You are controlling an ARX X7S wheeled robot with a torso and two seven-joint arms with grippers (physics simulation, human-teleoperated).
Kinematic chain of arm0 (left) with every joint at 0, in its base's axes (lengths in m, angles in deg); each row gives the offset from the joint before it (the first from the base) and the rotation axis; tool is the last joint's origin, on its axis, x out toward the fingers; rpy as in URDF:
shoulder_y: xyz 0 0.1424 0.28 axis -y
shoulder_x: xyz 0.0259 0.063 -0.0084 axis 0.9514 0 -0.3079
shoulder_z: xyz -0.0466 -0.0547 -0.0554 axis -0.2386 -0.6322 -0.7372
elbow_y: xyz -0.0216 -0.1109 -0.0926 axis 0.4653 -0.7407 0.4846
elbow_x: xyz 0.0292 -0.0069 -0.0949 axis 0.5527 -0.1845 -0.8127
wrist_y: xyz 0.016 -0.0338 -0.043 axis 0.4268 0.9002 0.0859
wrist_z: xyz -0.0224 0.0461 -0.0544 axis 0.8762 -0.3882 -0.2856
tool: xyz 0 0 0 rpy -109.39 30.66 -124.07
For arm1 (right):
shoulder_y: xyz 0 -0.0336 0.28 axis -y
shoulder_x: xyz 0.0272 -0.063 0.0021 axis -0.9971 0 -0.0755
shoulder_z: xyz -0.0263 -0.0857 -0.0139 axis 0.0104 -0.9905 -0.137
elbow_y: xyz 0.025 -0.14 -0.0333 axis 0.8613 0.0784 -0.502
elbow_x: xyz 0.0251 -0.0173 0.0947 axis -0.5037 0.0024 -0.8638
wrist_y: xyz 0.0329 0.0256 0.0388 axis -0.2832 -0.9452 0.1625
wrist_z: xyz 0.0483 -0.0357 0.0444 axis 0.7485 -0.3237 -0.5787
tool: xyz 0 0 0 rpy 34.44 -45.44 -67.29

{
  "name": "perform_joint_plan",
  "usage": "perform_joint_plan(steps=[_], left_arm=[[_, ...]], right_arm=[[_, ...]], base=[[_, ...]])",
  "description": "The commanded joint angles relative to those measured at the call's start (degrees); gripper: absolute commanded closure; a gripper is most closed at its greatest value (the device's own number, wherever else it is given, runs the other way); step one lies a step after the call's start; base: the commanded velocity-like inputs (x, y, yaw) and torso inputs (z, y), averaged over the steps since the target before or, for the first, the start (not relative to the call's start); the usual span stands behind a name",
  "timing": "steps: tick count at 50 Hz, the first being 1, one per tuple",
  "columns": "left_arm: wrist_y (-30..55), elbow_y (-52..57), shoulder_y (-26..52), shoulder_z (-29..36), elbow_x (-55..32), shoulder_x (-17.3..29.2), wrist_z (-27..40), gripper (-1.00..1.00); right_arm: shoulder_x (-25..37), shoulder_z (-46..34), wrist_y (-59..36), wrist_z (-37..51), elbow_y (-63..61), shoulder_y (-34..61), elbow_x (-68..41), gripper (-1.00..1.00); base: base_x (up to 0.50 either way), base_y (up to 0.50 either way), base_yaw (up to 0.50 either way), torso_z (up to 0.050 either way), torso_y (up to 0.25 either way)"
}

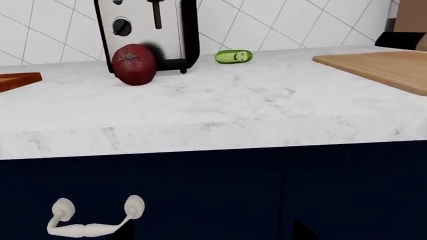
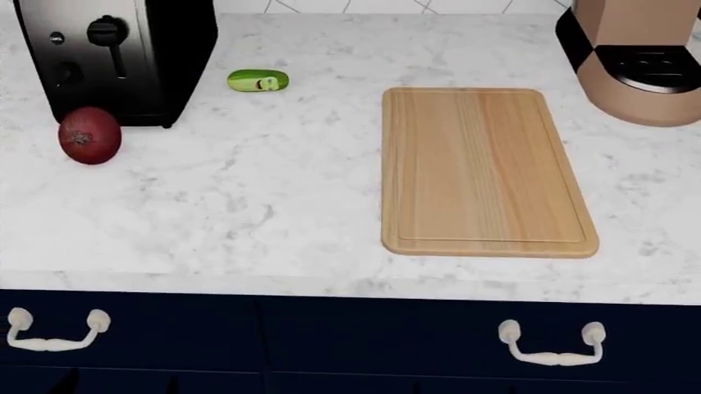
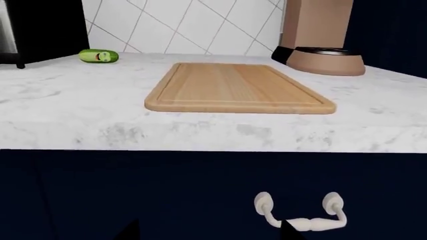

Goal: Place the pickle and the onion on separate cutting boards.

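The dark-red onion (image 2: 90, 135) rests on the white marble counter in front of the toaster, at the left of the head view; the left wrist view also shows the onion (image 1: 135, 64). The green pickle (image 2: 258, 80) lies just right of the toaster, also seen as the pickle (image 1: 233, 56) and the pickle (image 3: 99, 56). A light wooden cutting board (image 2: 482, 172) lies bare at centre right, and the cutting board (image 3: 237, 87) shows too. My left gripper (image 1: 217, 232) and right gripper (image 3: 208, 231) hang below the counter edge before the navy drawers. Only dark fingertips show, wide apart and empty.
A steel toaster (image 2: 115, 53) stands at the back left and a copper coffee machine (image 2: 635, 57) at the back right. An orange-brown wooden corner (image 1: 20, 80) shows left of the onion. White drawer handles (image 2: 551, 345) sit on the navy cabinet front.
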Motion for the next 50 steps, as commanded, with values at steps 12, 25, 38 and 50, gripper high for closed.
perform_joint_plan(steps=[12, 25, 38, 50], left_arm=[[5.6, 6.2, 3.8, -4.5, -2.1, -3.1, -3.1, -1.0], [58.4, 58.4, 10.2, -9.7, -23.6, 5.5, 9.7, -1.0], [56.5, 55.3, 9.0, -10.5, -40.2, 11.8, 22.2, -1.0], [49.6, 50.5, 7.3, -6.8, -34.5, 13.5, 19.7, -1.0]], right_arm=[[-1.7, 2.9, -15.9, -5.4, -22.6, -1.2, 6.0, -1.0], [-1.2, 11.9, -50.1, -7.4, -51.7, 7.8, 0.2, -1.0], [0.3, 12.7, -51.2, -6.9, -52.1, 7.9, -0.5, -1.0], [1.5, 11.2, -51.7, -6.1, -53.0, 8.0, -0.5, -1.0]], base=[[0.0, 0.0, 0.0, 0.0, 0.0], [0.0, 0.0, 0.0, 0.0, 0.0], [0.0, 0.0, 0.0, 0.02, 0.0], [0.38, 0.35, 0.0, 0.0, 0.0]])
